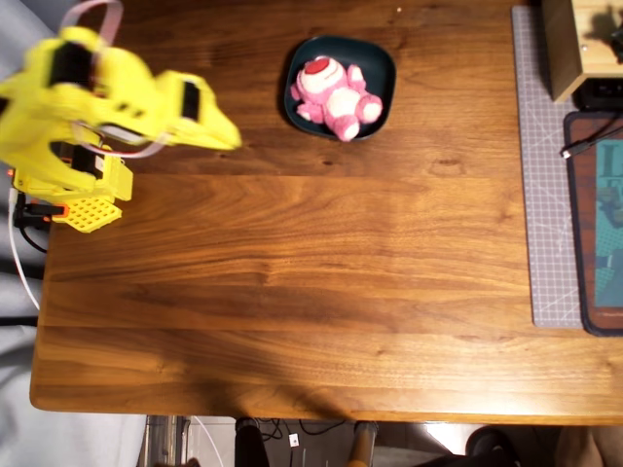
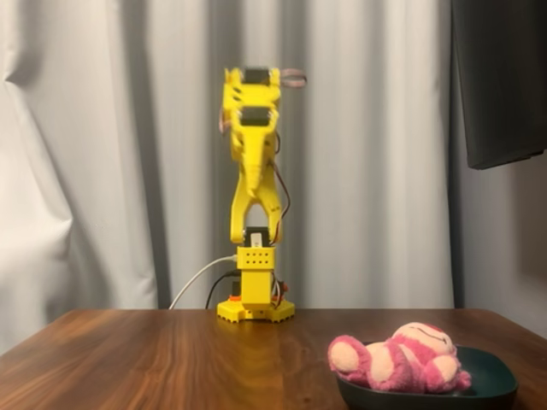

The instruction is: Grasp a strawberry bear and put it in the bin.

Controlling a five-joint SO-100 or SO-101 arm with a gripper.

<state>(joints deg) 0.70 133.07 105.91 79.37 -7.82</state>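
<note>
**A:** The strawberry bear lies in the bin, near the far edge of the desk in the overhead view. What could spoil that?

**B:** Mostly the bear itself. In the fixed view one foot hangs out past the dish's left rim, so the bear rests on the rim as well as in the bowl. A knock to the desk, or the arm swinging low across it, could tip the bear out.

**A:** And the arm?

**B:** It stands folded up over its base, well apart from the dish. Its fingers are blurred overhead and edge-on from the front, so one cannot tell whether they are open or closed. Nothing appears to be held.

**A:** The setting?

**B:** A dark, glossy wooden desk, bare in the middle. A grey cutting mat lies along the right side of the overhead view, and pale curtains hang behind.
</note>
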